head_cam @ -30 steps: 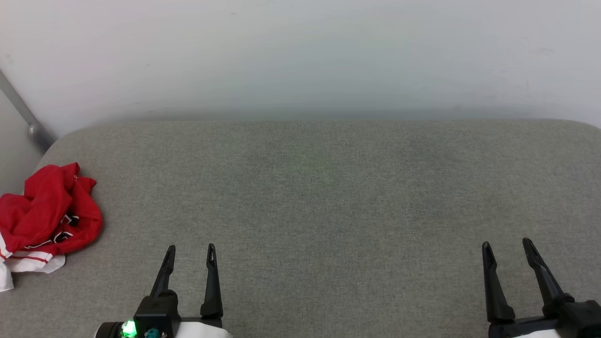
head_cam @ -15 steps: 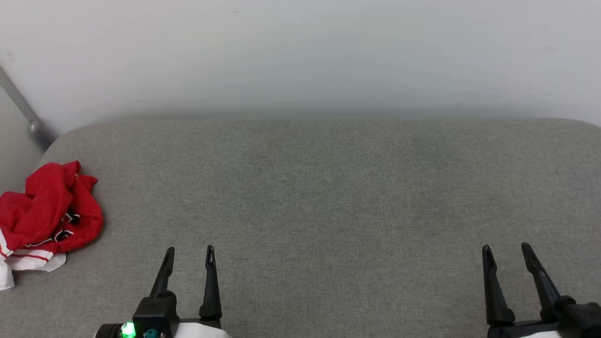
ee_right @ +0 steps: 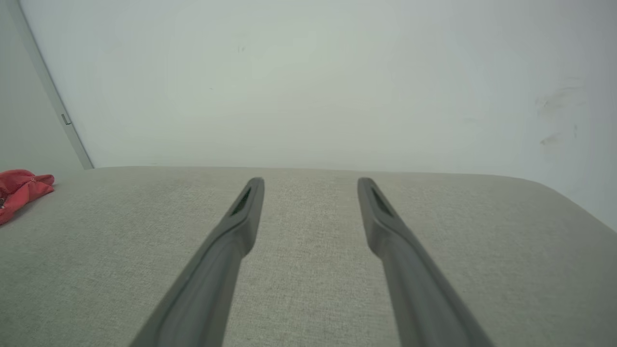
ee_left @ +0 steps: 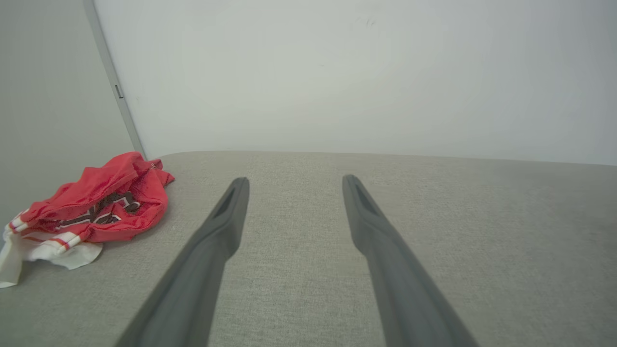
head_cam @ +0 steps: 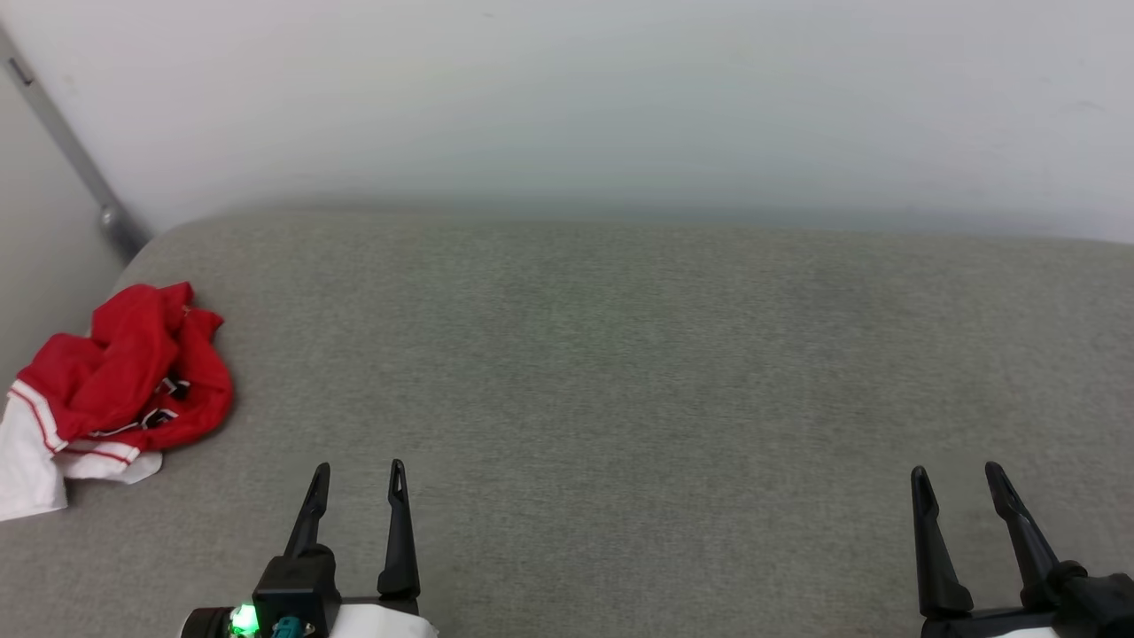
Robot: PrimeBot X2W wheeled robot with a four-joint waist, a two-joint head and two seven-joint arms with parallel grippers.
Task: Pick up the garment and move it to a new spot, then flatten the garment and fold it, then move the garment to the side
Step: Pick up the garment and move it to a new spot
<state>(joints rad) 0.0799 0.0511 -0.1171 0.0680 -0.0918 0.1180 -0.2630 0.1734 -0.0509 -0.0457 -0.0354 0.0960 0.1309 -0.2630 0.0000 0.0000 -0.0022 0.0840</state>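
The garment [head_cam: 124, 385] lies crumpled in a red heap at the far left of the grey cushioned surface [head_cam: 620, 354], a white striped sleeve spilling toward the left edge and bits of black lettering showing. The left wrist view has the garment [ee_left: 96, 207] left of my fingers; the right wrist view catches a red corner of the garment [ee_right: 21, 190] at its left edge. My left gripper [head_cam: 359, 470] is open and empty near the front edge, right of the garment and apart from it. My right gripper [head_cam: 955, 472] is open and empty at the lower right.
A white wall [head_cam: 567, 97] rises behind the surface. A grey metal strip [head_cam: 71, 159] runs down the wall's corner at the back left, just behind the garment. The surface's left edge passes close by the garment.
The head camera has turned left, shifting the whole picture right, so more of the garment's white sleeve shows. Both grippers stay open in the same places.
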